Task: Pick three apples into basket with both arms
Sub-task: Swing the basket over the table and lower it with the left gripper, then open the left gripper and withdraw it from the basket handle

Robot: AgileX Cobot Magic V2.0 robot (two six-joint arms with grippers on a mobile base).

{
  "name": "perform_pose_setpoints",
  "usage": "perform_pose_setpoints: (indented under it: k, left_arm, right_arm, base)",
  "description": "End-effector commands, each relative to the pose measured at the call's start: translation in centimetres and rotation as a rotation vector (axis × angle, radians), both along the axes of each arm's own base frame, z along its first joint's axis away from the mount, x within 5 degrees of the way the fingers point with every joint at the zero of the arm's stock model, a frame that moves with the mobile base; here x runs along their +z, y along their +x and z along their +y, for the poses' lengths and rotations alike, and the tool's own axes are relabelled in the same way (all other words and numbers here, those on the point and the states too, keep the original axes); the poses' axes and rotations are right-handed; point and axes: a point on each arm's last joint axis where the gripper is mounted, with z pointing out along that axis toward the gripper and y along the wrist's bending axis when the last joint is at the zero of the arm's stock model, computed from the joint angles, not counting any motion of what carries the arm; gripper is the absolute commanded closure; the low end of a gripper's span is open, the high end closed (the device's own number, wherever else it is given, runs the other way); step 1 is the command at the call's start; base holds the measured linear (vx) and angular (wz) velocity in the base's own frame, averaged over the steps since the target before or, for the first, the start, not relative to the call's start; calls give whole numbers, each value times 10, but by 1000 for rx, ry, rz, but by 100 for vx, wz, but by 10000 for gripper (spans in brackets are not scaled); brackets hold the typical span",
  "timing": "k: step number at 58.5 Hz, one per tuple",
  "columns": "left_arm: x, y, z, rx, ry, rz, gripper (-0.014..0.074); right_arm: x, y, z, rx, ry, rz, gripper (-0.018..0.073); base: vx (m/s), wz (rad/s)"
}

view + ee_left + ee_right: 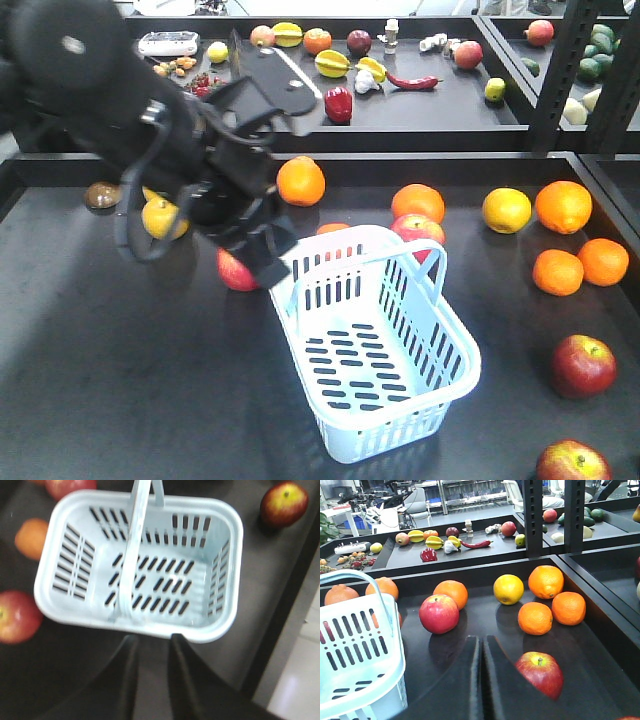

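The pale blue basket [385,425] [221,575] [355,645] stands empty mid-table with its handle up. My left gripper [268,268] [152,641] hovers open and empty at the basket's left long rim. A red apple [232,272] [15,616] lies beside it, half hidden by the arm. A dark red apple [583,365] [284,502] [540,672] with a yellow-green stem patch lies to the right of the basket. My right gripper [481,641] is shut and empty in front of that apple; the front view does not show it. Another dark apple [572,462] lies at the front right.
A pinkish-red apple [418,232] [439,613] sits behind the basket. Several oranges [558,272] [535,617] and a yellow fruit [506,210] lie at the right and back. A raised black ledge [440,158] bounds the table; a shelf of other produce [338,103] lies beyond.
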Motion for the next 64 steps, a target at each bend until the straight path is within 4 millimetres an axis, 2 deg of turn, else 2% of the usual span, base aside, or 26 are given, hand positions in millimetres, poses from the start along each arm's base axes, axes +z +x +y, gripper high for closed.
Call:
perform_pose_setpoints:
  k: [1,14,19,23,34,56,60,64]
  left_arm:
    - [35,-21,13,30,-72,-61,605]
    - [67,-57,28,59,-231,-60,604]
    - [67,-71,36,58,-254,-65,604]
    - [59,-82,44,67,-245,-67,604]
    - [16,-115,69,112,-255,-83,604]
    - [-103,-177,111,265,-432,-71,604]
    - [-118,-183,116,292,-459,-70,604]
    - [-124,-185,120,315,-493,-110,604]
  right_arm:
    - [3,0,2,18,-25,-69,567]
    - [3,0,2,18,-25,-69,567]
    - [3,0,2,18,-25,-69,567]
    - [3,0,2,18,-25,-69,567]
    - [3,0,2,17,-25,-66,567]
    - [3,0,2,17,-25,-66,567]
    - [3,0,2,17,-25,-66,567]
    - [3,0,2,17,-25,-66,567]
  base:
    - [0,0]
    - [0,0]
    - [0,0]
    - [0,0]
    - [0,0]
    - [0,0]
    - [0,0]
    - [0,0]
